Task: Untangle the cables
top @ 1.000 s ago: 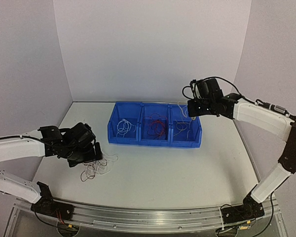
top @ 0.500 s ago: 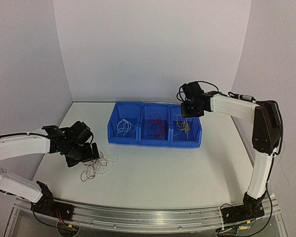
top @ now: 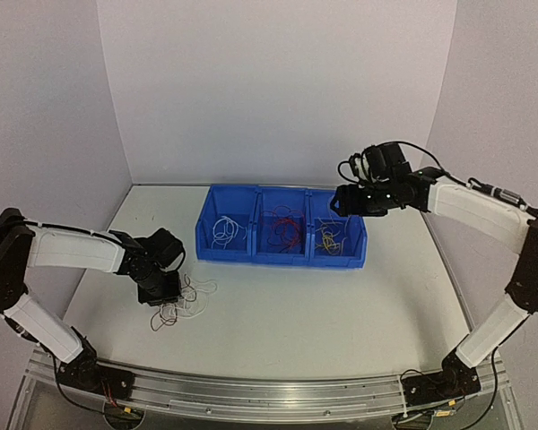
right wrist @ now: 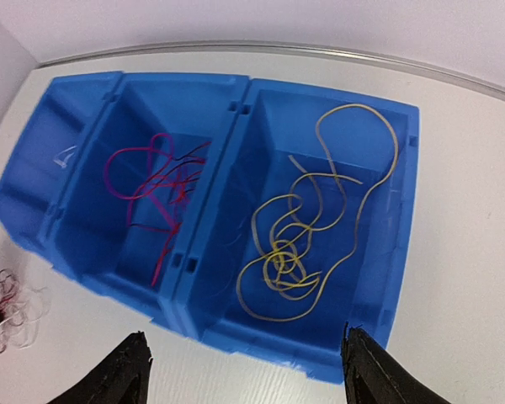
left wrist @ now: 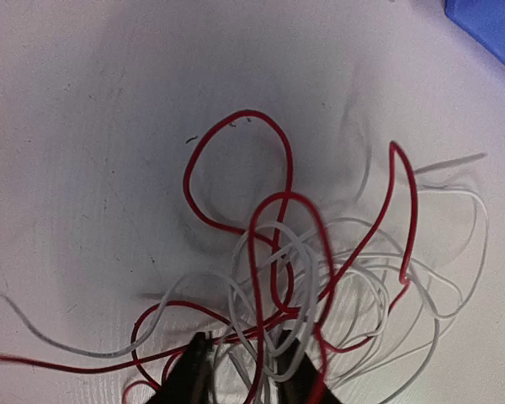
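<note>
A tangle of red and white cables lies on the table left of the blue bins. My left gripper is down on the tangle's left side. In the left wrist view its dark fingertips stand a little apart, and red and white cables run through the gap of the left gripper. My right gripper hangs above the right bin. It is the right gripper, wide open and empty, over yellow cables lying in that bin.
The middle bin holds red cables, also seen as red cables from above. White cables are in the left bin. The table tangle shows at the right wrist view's left edge. Walls close in behind and at both sides.
My left gripper slid right and down onto the tangle and its jaws narrowed. My right gripper opened over the right bin, where yellow cable now lies.
</note>
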Available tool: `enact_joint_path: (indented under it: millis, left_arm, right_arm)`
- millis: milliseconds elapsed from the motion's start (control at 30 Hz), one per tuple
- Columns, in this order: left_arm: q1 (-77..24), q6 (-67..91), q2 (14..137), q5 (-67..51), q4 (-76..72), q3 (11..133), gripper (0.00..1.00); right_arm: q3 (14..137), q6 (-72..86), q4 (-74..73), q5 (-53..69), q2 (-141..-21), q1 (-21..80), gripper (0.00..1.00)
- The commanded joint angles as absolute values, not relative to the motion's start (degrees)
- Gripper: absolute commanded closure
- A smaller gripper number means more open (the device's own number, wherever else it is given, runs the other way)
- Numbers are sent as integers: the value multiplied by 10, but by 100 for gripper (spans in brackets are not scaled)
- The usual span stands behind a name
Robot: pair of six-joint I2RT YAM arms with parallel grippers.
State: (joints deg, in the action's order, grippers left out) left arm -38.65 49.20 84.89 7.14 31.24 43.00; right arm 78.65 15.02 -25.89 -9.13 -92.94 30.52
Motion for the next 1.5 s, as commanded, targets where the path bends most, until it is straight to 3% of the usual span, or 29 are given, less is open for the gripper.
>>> enact_joint_path:
  millis: [0, 33, 267, 433, 567, 900, 1200, 1467]
  left_arm:
    - [-385, 451, 866, 28, 257, 445, 91]
    - [-385, 440, 865, 16, 243, 444, 99]
    - [-404, 372, 847, -135, 100, 428, 100]
    - [-474, 348, 871, -142, 72, 458, 100]
    - [-511, 344, 907, -157, 60, 487, 100]
    - [-527, 338, 947, -211, 30, 497, 100]
    - [-529, 328, 939, -234, 16, 486, 100]
    - [-529, 328, 921, -228, 24, 465, 100]
  right_arm:
    - [713, 137, -240, 55, -849, 310, 25]
    - [694, 129, -232, 77, -834, 313, 25]
    - [585, 13, -173, 133, -812, 455, 26]
    - [582, 25, -119, 156, -870, 508, 27]
    - [591, -58, -101, 125, -924, 548, 27]
    - [590, -202, -91, 119, -987, 554, 29]
    - [584, -225, -8, 76, -1040, 554, 30]
    - [549, -239, 22, 56, -992, 554, 31]
